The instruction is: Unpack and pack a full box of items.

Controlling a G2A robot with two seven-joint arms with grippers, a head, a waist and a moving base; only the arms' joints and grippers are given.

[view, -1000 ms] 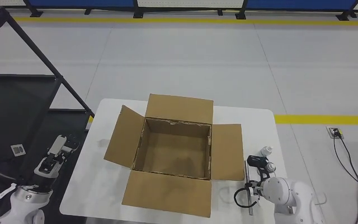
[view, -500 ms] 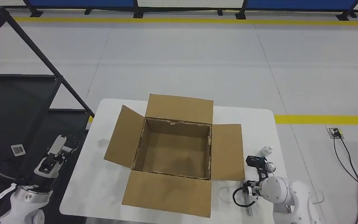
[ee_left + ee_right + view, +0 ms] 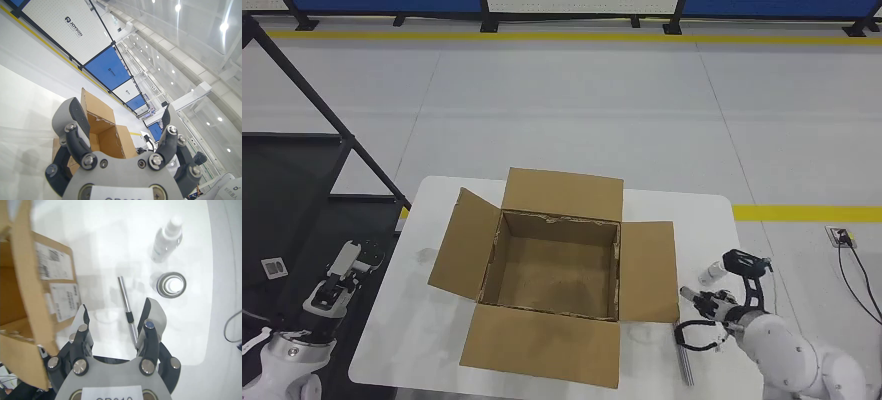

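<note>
Box [image 3: 562,192] mid-table, flaps out; right gripper [image 3: 116,305] near pen [image 3: 123,291] by table [image 3: 702,215] edge, left gripper [image 3: 121,109] off-table, both with fingers apart.

The white table [image 3: 697,215] is in the lower middle of the top view. A big open cardboard box [image 3: 552,275] stands on its middle. Near the table's right edge are a white spray bottle [image 3: 167,243], a round tin [image 3: 171,285] and a thin metal stick [image 3: 125,302].

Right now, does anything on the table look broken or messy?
Yes, a little. The box has a ragged, torn edge along the top of its far wall, so it looks roughly opened. Nothing is spilled. The bottle, can and metal stick beside it look fine.
</note>
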